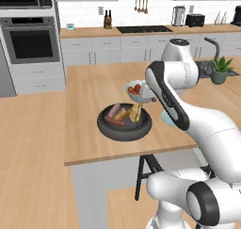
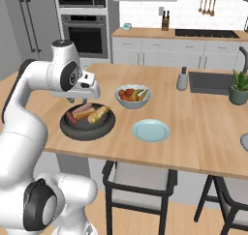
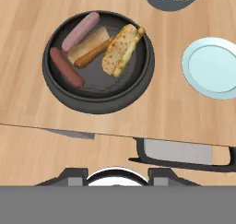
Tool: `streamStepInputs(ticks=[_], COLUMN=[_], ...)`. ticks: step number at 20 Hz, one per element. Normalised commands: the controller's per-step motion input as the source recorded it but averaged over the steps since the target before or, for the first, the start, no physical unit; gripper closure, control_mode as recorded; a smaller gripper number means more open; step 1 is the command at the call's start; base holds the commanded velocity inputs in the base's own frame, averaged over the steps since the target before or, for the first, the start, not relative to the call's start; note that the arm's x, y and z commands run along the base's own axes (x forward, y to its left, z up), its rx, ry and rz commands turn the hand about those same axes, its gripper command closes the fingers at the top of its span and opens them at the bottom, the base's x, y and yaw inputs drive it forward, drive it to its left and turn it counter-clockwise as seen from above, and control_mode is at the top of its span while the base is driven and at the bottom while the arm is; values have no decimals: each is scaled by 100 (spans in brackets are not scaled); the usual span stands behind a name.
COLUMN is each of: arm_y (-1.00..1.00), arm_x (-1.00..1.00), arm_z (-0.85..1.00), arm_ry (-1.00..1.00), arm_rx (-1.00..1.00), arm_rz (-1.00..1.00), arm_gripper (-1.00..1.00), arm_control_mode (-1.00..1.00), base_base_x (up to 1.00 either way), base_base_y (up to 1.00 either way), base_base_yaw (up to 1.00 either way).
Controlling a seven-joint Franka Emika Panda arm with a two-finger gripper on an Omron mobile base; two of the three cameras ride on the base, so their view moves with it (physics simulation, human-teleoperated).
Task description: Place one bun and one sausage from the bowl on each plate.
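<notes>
Dark grey bowl (image 3: 60, 94) sits on the pale wood counter (image 3: 27, 43), near its front edge. Hand view looks straight down on it. Contents, read as a clock face on the bowl in that view: a pink sausage (image 3: 81, 31) at about 11 o'clock, lying along the rim; a reddish-brown sausage (image 3: 67, 67) at about 9 o'clock, also along the rim; a bun (image 3: 88, 43) near centre, split, with an orange-brown crust along its lower side; a second bun (image 3: 122, 49) at about 2 o'clock, tilted, its far end touching the bowl's rim.

Pale blue plate (image 3: 212, 68) lies at 3 o'clock from the bowl, apart from it, bare. Pale fruit bowl (image 3: 170, 2) at roughly 1 o'clock from the dark bowl, holding red and yellow fruit.

Right base view: gripper (image 2: 83, 99) hangs over the far part of the bowl (image 2: 87, 130), not touching anything inside it. Nothing is between the fingers; how far apart they stand, I cannot tell. Plate (image 2: 151, 130) to the bowl's right, fruit bowl (image 2: 133, 96) behind and between them.

Left base view: bowl (image 1: 124, 131) with buns and sausages inside; the arm's forearm covers most of the plate (image 1: 165, 118), a sliver showing.
</notes>
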Motion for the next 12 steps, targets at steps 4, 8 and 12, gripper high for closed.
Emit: streamStepInputs(ticks=[4, 8, 12], arm_y=[48, 82, 12], arm_x=[52, 100, 100], arm_z=[-2, -58, -94], arm_ry=[0, 5, 24], arm_rx=[0, -1, -3], arm_rz=[-5, -2, -1], arm_gripper=[-100, -100, -100], arm_control_mode=[-100, -100, -100], base_base_x=[0, 0, 0], base_base_y=[0, 0, 0], base_base_yaw=[0, 0, 0])
